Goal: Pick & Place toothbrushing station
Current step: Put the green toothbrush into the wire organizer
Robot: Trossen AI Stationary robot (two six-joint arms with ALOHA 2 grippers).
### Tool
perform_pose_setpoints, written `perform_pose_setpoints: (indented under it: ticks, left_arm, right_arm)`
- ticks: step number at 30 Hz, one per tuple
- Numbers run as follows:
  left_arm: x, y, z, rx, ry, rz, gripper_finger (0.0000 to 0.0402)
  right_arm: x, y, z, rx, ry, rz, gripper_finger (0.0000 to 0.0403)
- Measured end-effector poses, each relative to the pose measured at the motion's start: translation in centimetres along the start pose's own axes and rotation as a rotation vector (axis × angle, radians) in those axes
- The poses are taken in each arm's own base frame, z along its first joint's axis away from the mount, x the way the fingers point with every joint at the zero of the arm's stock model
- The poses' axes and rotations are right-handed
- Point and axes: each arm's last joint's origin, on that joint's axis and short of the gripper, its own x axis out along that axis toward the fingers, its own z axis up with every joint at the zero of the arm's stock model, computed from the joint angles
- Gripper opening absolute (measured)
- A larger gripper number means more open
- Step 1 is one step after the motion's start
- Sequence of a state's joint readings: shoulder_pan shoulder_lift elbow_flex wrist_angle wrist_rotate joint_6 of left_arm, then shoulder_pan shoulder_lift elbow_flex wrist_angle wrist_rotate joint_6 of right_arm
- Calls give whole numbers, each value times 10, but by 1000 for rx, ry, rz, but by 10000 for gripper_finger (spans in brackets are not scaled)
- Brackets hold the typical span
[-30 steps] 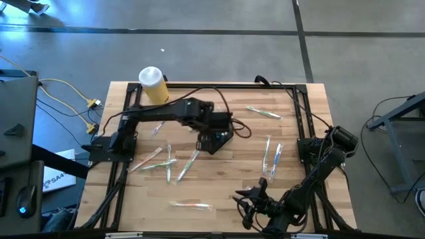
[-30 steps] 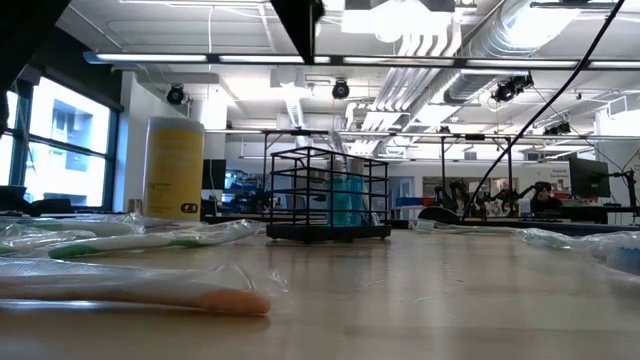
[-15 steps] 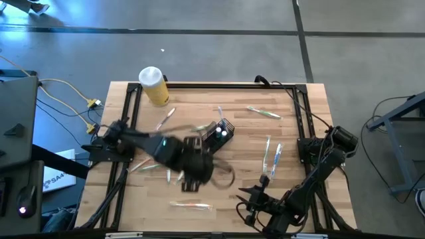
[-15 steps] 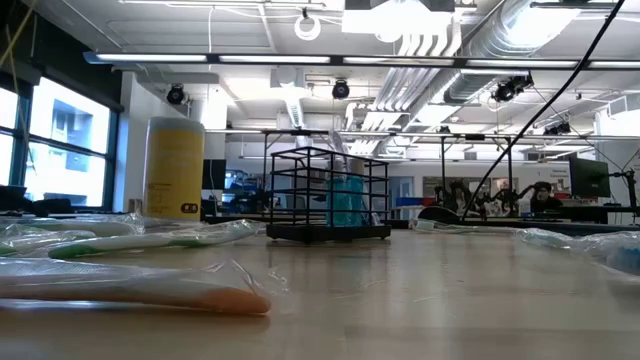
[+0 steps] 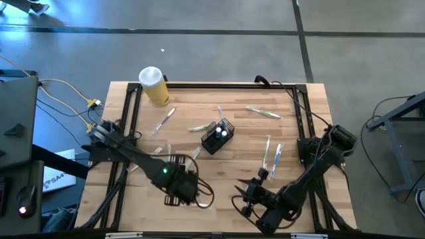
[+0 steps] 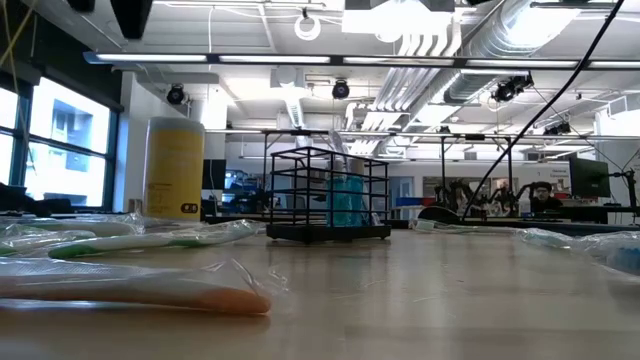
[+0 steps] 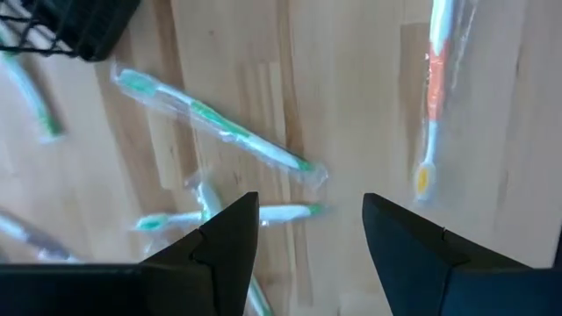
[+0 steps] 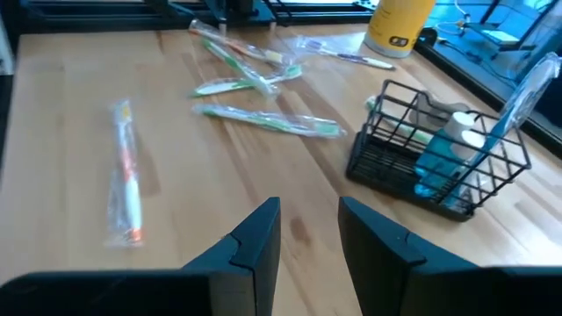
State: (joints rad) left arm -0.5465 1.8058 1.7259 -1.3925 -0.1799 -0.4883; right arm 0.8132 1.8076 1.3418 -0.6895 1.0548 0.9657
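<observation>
Toothbrushing station [image 5: 218,135] is sitting free, looking light and rigid; top wires suit gripping; both grippers' fingers parted, empty.

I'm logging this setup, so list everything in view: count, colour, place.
Caddy: one, black wire, table centre, holding blue-and-white items.
Jar: one, yellow with white lid, far left corner of the table.
Wrapped toothbrushes: several, mostly green-and-white, scattered around the caddy.
Orange wrapped toothbrushes: two, one near the front edge, one at the left.
Table: one, light wood with black frame.
Left claw: open, empty, above toothbrushes near the front.
Right claw: empty, front right, facing the caddy.
</observation>
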Motion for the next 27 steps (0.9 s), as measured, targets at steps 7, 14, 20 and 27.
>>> perform_pose_setpoints:
  ticks: [7,14,20,27]
  left_arm:
    - [21,57,-27,-184,-269,-88,196]
    - [62,81,-37,-384,-589,-157,196]
    - [102,81,-50,-448,-552,-145,196]
    - [114,81,-49,-534,-567,-70,196]
  right_arm:
    - [15,-5,5,21,64,-5,109]
    - [19,-6,1,-2,53,-38,109]
    - [18,-5,0,-5,54,-36,109]
    - [18,-4,0,8,44,-33,109]
